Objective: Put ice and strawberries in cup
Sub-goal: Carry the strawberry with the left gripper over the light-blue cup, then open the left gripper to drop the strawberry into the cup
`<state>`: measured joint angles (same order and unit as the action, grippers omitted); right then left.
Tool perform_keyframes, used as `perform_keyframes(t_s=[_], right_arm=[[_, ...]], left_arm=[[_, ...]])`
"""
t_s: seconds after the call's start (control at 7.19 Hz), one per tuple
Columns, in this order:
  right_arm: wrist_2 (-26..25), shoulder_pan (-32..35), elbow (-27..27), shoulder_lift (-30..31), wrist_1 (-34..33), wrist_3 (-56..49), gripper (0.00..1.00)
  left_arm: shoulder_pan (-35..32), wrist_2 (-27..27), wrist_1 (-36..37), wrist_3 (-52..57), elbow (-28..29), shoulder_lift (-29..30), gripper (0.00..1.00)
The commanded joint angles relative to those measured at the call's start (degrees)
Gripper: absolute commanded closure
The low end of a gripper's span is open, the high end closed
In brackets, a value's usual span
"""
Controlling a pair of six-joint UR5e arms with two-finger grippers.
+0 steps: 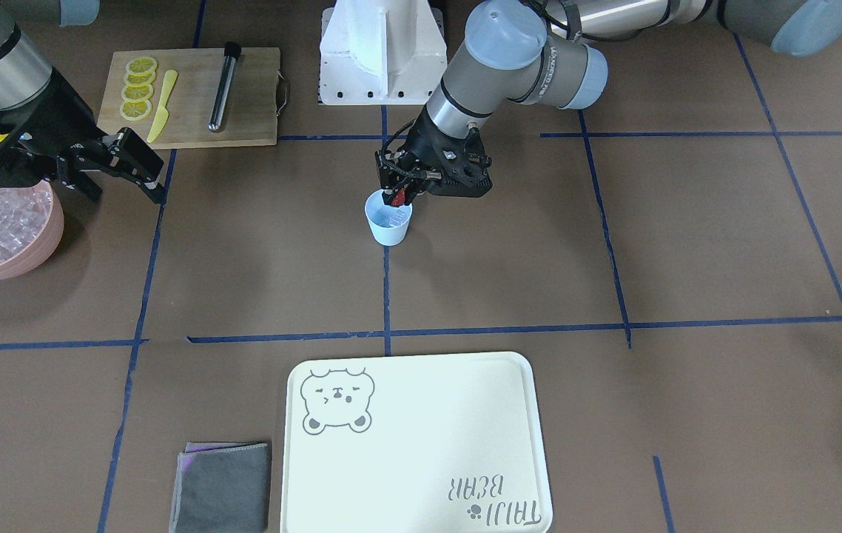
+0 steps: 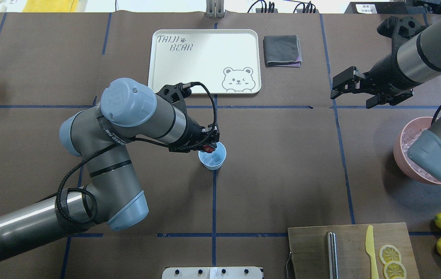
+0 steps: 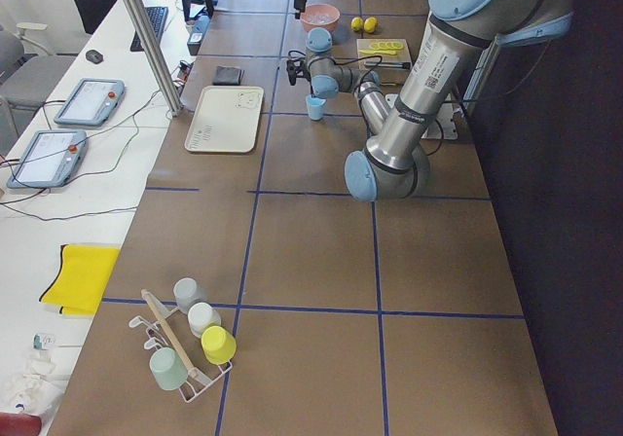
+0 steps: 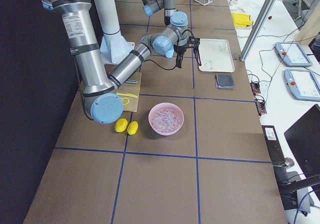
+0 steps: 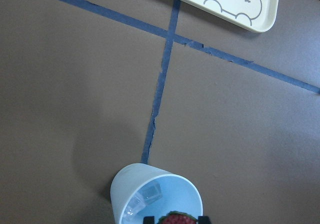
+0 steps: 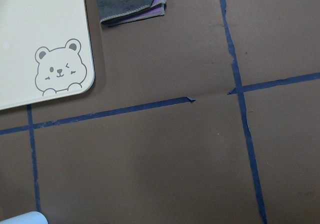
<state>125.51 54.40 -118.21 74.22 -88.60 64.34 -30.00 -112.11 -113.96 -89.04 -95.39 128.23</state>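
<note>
Brown paper taped into blue squares covers the bench [image 1: 510,281], and the cup [image 1: 388,222] stands near its middle, on a tape line between two crossings. A few cubes of ice [image 5: 150,194] lie at the bottom of the cup, so the ice half of the job looks done, or at least begun. The rest of the ice is heaped in the pink bowl [image 1: 51,229] at the robot's right end.

The step in hand is the berry. The left pincer [image 1: 399,194] is clamped on the strawberry [image 1: 396,197] and holds it just above the cup. The wrist view puts it over the rim on the arm's side rather than over the centre of the mouth. The next move, as I judge it, calls for a small shift toward the middle and then a release. Let go from where it hangs, the berry could strike the rim and roll off onto the bench.

The right pincer [image 1: 129,196] hangs beside the bowl, jaws apart and empty.

The cup is upright, mouth up, its long axis vertical and tapering to the base. The strawberry seems to hang with its length roughly up and down between the fingers. A darker fringe shows along one edge, but it is too small to tell which way that end points.
</note>
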Motion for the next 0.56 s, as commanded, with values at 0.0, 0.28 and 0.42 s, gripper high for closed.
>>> perform_keyframes(t_s=[0.0, 0.28, 0.42], right_arm=[[0.0, 0.0, -0.1, 0.0, 0.0, 0.0, 0.01], [0.0, 0.3, -0.4, 0.3, -0.1, 0.0, 0.01], [0.7, 2.5, -0.4, 1.5, -0.3, -1.7, 0.01]], left_arm=[[0.6, 1.5, -0.1, 0.3, 0.3, -0.1, 0.24], [0.5, 1.7, 0.1, 0.3, -0.5, -0.3, 0.1], [-1.0, 1.6, 0.2, 0.3, -1.6, -1.9, 0.1]])
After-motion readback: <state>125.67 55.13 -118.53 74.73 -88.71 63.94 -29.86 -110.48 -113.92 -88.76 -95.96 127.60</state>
